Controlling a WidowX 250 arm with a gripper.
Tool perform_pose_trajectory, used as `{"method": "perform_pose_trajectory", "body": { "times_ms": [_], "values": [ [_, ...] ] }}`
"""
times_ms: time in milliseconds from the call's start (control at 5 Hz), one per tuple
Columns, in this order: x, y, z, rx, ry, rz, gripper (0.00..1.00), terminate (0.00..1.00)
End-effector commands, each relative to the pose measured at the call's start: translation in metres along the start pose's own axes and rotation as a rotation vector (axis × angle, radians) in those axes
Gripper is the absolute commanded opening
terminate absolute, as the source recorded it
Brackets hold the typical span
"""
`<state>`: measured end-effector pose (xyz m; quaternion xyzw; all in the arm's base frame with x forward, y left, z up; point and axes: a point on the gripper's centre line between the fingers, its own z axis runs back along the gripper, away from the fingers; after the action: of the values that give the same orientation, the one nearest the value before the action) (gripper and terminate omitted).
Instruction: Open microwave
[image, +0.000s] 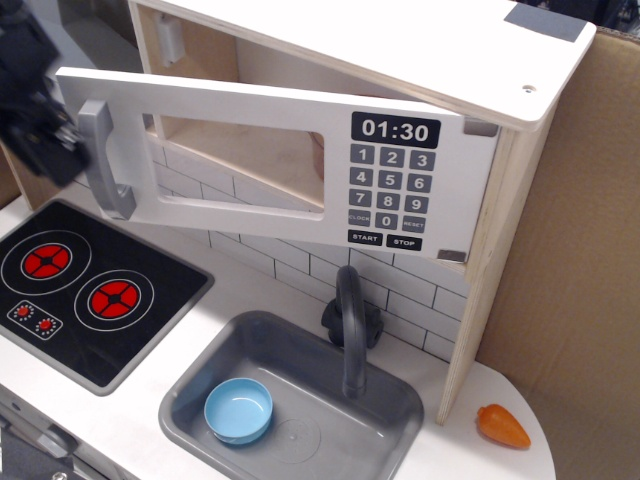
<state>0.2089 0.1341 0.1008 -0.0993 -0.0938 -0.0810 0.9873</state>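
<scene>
The pale wood microwave (420, 50) sits at the top of the toy kitchen. Its white door (240, 105), hinged on the right, stands swung partly out, and the bare wooden inside (215, 55) shows behind it. The black clock display (395, 130) reads 01:30 above the grey keypad (388, 190). The grey bar handle (103, 160) is at the door's left end. My black gripper (72, 150), blurred, is at the far left against the handle's left edge, its fingers opening beside the bar.
A black stovetop (90, 290) with red burners lies below the handle. A grey sink (300, 360) holds a blue bowl (238, 410), with a dark faucet (350, 320) behind. An orange toy carrot (502, 426) lies at the right. A cardboard wall (580, 250) stands at the right.
</scene>
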Motion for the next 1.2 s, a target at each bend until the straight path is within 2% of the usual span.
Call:
{"method": "perform_pose_trajectory", "body": {
  "times_ms": [0,200,400,600,800,1000],
  "values": [
    [0.014,-0.028,0.091,-0.201,0.054,0.019,1.00,0.00],
    [0.047,-0.031,0.104,-0.184,-0.037,0.135,1.00,0.00],
    [0.083,-0.019,0.095,-0.117,-0.148,0.252,1.00,0.00],
    [0.108,0.002,0.075,-0.023,-0.187,0.343,1.00,0.00],
    [0.113,0.015,0.045,0.074,-0.179,0.321,1.00,0.00],
    [0.107,0.022,0.030,0.104,-0.161,0.306,1.00,0.00]
  ]
}}
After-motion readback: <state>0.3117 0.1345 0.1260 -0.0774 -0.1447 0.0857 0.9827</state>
